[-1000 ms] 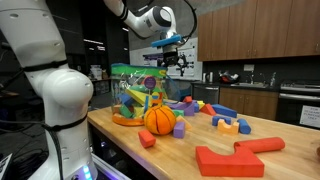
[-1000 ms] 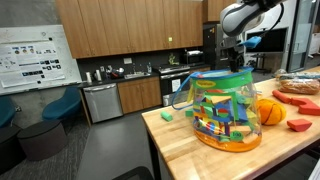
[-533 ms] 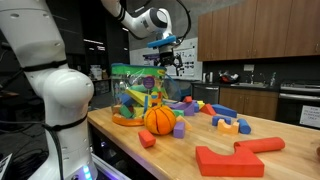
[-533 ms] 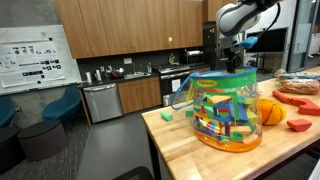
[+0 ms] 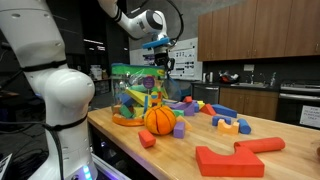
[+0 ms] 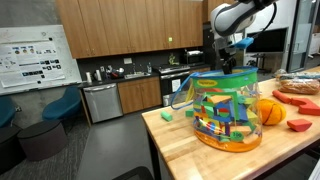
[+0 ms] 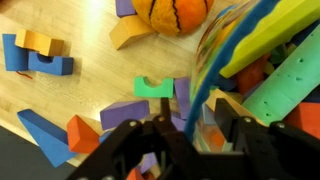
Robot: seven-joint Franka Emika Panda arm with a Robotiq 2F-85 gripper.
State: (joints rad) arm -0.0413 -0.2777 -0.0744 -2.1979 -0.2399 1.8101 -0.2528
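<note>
Scene: a wooden table (image 5: pixel 190 146) strewn with foam blocks, a robot arm reaching in from the left, a kitchen behind.
Tool: the gripper (image 5: pixel 163 66) hangs above the bin's open top. In the wrist view its two dark fingers frame the bin wall, and the gripper (image 7: pixel 190 126) is about half open, with nothing gripped yet; whether it is closing cannot be told.
Thing to grip: a clear plastic bin (image 5: pixel 134 96), packed with coloured foam blocks, standing at the far left of the table. In an exterior view the gripper (image 6: pixel 228 66) is just above the bin (image 6: pixel 225 112).
Doing this step well: judging by the wrist view, the fingers sit over the bin (image 7: pixel 205 60) near its wall rather than over its middle. Keep one on each side of the rim and close on it so that the light bin is not tipped or dragged.
Count, bin: one.
Count, orange ball: one (image 5: pixel 160 119), touching or just beside the bin on its near right.
Count, large red pieces: two (image 5: pixel 232 160), at the near right, touching each other.
Count, small red block: one (image 5: pixel 147 139), near the table's front edge.
Count, purple block: one (image 5: pixel 179 129), just right of the ball.
Count, green arch block: one (image 7: pixel 155 87), beside the bin.
Count, other loose blocks: several blue, orange and yellow ones at the far right, too small to number surely.
</note>
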